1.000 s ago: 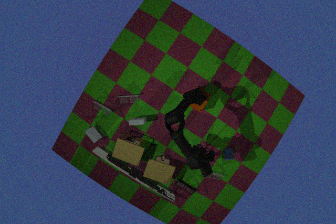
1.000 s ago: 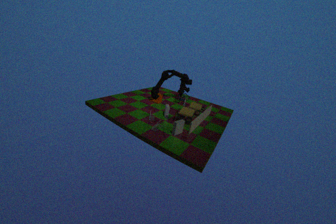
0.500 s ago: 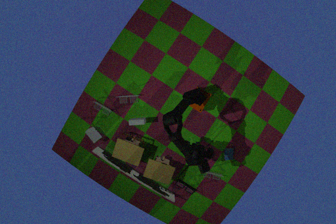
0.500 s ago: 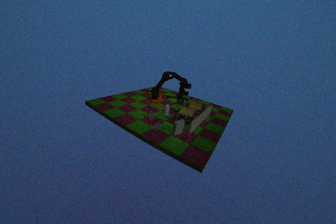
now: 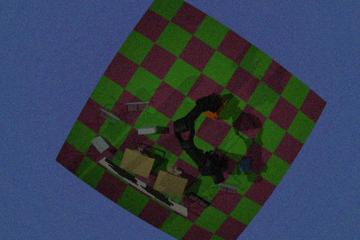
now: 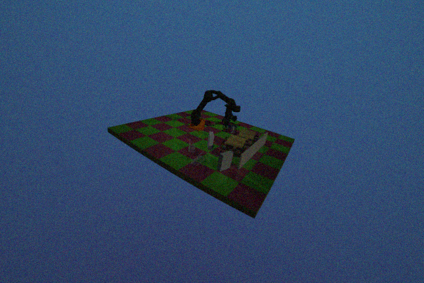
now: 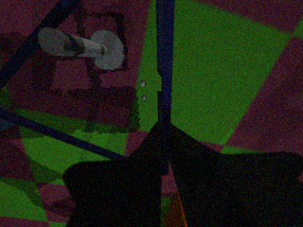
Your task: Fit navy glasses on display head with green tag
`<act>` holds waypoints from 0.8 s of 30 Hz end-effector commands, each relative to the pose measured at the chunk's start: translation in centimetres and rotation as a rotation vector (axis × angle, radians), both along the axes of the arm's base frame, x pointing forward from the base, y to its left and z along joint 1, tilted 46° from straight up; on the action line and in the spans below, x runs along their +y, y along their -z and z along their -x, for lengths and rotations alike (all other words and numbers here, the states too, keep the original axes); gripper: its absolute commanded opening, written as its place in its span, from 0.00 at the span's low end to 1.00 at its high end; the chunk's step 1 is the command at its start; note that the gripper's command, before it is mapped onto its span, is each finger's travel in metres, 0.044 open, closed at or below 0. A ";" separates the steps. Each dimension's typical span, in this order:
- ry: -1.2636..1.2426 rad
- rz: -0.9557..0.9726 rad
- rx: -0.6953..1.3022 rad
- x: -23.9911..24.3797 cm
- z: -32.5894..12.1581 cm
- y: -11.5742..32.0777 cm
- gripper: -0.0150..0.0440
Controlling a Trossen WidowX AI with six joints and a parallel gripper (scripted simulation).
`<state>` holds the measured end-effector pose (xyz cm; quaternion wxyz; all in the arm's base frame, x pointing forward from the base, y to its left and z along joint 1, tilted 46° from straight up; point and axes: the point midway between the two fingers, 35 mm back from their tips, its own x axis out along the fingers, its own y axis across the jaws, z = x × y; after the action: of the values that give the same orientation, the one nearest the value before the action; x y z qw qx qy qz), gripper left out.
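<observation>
Tan left panel point(image 5: 137, 162) point(image 6: 235, 142): lying at the gripper's nine o'clock, top view.
Tan right panel point(image 5: 170, 183) point(image 6: 248, 133): lying at eight o'clock.
Gripper point(image 5: 212, 158) point(image 6: 226, 128) point(image 7: 162, 125): closing narrowly around navy frame.
Navy glasses point(image 7: 165, 61): hanging between fingertips, off both panels.

Green-and-maroon checkered board point(image 5: 172, 29) point(image 6: 218, 181) point(image 7: 222, 61), pale cards point(image 5: 100, 144) point(image 6: 225, 160), clear glasses point(image 5: 138, 105), dark-framed glasses point(image 5: 198, 199), long white strip point(image 5: 180, 207) point(image 6: 253, 150)

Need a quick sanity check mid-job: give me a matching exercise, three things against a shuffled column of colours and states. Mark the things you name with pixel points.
Things:
1. navy glasses point(image 7: 165, 57)
2. arm's base plate point(image 5: 211, 114) point(image 6: 201, 126)
3. long upright panel point(image 5: 181, 209) point(image 6: 253, 151)

Colours and states:
A. white
B. held in the closed gripper point(image 6: 226, 128) point(image 7: 164, 124)
C. orange

Right pairs: 1-B, 2-C, 3-A
</observation>
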<state>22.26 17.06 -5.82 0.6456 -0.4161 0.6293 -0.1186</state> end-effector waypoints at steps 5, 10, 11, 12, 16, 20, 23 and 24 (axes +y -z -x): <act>-0.006 0.001 -0.003 -0.3 0.2 -0.4 0.25; -0.006 0.001 -0.003 -0.5 0.4 -0.5 0.25; -0.006 0.001 -0.003 -0.5 0.4 -0.5 0.25; -0.006 0.001 -0.003 -0.5 0.4 -0.6 0.25; -0.006 0.001 -0.003 -0.7 0.6 -0.7 0.25; -0.006 0.001 -0.002 -0.8 0.7 -0.7 0.25; -0.006 0.001 -0.002 -0.9 0.8 -0.8 0.25; -0.006 0.001 -0.002 -1.0 0.8 -0.8 0.25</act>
<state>21.51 16.19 -5.17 0.6450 -0.4181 0.6287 -0.1176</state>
